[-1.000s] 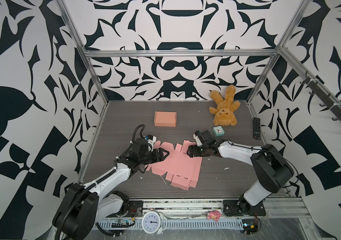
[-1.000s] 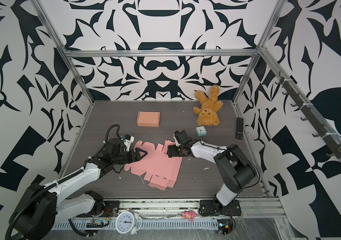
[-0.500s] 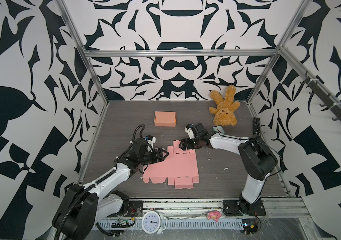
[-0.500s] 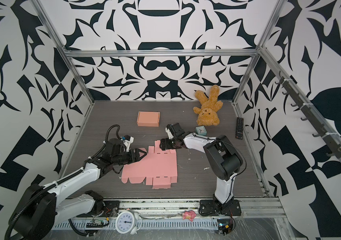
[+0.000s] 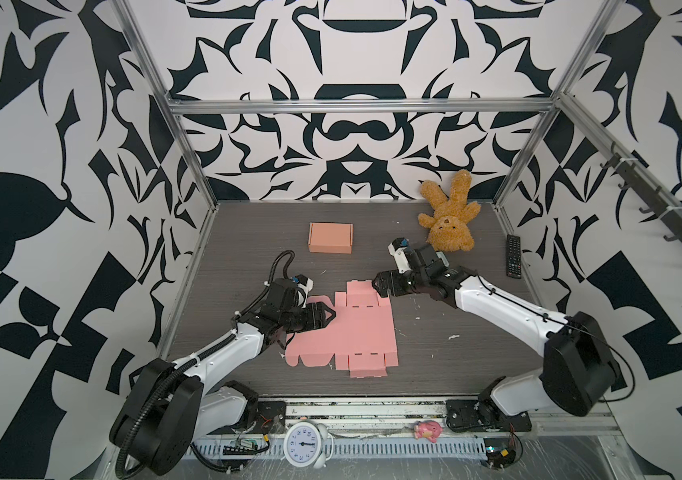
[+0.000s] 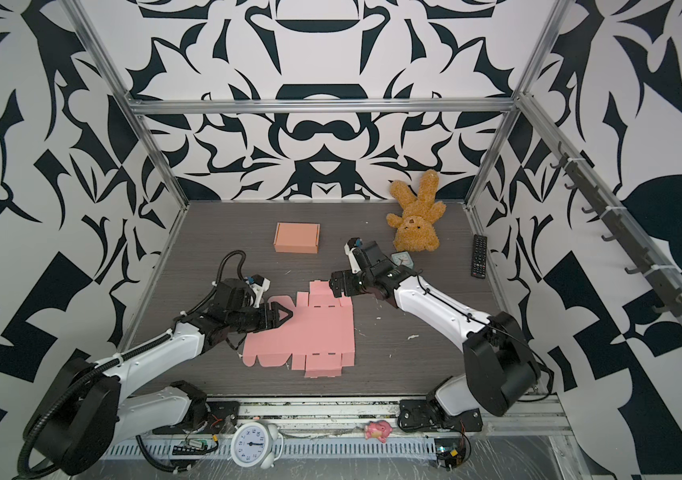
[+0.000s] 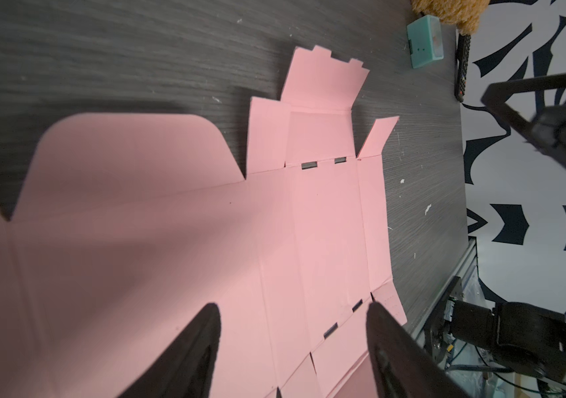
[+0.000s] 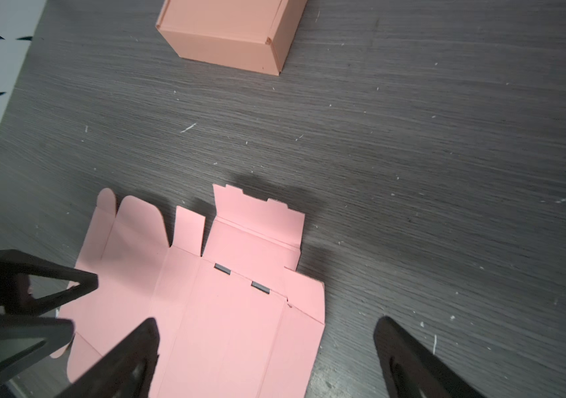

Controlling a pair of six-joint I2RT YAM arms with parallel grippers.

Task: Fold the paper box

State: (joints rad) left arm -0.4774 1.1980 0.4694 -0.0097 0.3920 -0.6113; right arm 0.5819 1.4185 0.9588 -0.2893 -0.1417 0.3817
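The paper box is a flat pink blank (image 5: 356,332) (image 6: 310,332) lying unfolded on the dark table, with its far flap (image 7: 323,82) raised a little. My left gripper (image 5: 333,316) (image 6: 289,313) (image 7: 292,306) hovers open over the blank's left part, with nothing between its fingers. My right gripper (image 5: 376,286) (image 6: 333,284) (image 8: 268,320) stands wide open over the blank's far right corner. One of its fingers (image 8: 137,348) is over the pink sheet and the other over bare table. Neither gripper holds anything.
A folded orange box (image 5: 330,237) (image 8: 230,31) stands behind the blank. A teddy bear (image 5: 449,216), a small teal clock (image 6: 402,259) and a remote (image 5: 513,255) lie at the back right. A white alarm clock (image 5: 304,442) and a pink toy (image 5: 426,430) sit on the front rail.
The blank has swung from slanted to square with the table's front edge and shifted left. My right gripper rose and its jaws widened. The left jaws narrowed slightly.
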